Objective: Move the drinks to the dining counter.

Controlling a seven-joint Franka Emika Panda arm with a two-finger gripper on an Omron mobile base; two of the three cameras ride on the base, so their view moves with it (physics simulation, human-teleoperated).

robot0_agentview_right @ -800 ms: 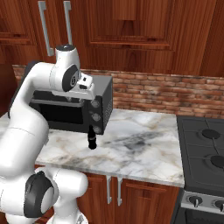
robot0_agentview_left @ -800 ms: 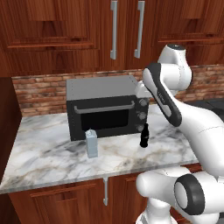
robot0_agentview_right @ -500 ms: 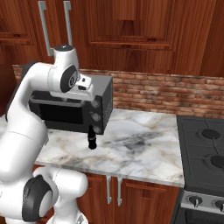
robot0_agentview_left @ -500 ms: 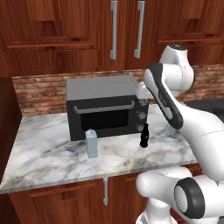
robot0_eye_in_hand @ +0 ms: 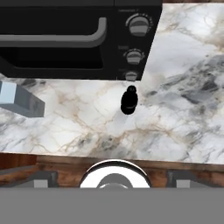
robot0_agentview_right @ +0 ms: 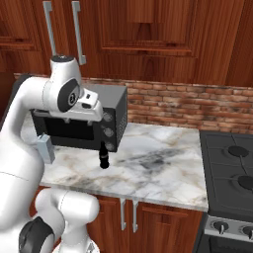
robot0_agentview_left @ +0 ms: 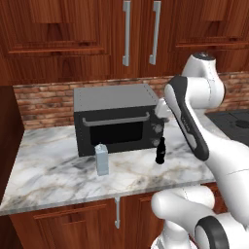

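Left base view: bottle [robot0_agentview_left: 159, 151] standing upright on the marble tabletop [robot0_agentview_left: 53, 170], just in front of the microwave's [robot0_agentview_left: 115, 117] right-hand control panel. Carton [robot0_agentview_left: 101, 159] standing upright further left, near the microwave door's lower left corner, well apart from the bottle. Arm [robot0_agentview_left: 187, 116] reaching over the tabletop from the right, hand hanging above the bottle.

Right base view: same bottle [robot0_agentview_right: 104, 155] sitting just beside the microwave's [robot0_agentview_right: 111, 116] knob column, on bare marble. Carton [robot0_agentview_right: 45, 148] showing at the tabletop's left end, partly hidden behind the white arm. Stove [robot0_agentview_right: 232, 173] with dark burners lying at the far right, well apart from both drinks. Brick wall [robot0_agentview_right: 188, 106] and wooden cabinets [robot0_agentview_right: 148, 34] rising behind.

Hand view: looking straight down on the bottle [robot0_eye_in_hand: 129, 100], seen from above near picture centre, just below the lowest microwave knob [robot0_eye_in_hand: 131, 75]. Carton [robot0_eye_in_hand: 19, 100] lying toward the left edge of this view.

Jaws: fingertips not resolvable in any picture, so released or clenched cannot be told; nothing visibly grasped, both drinks resting on the tabletop.
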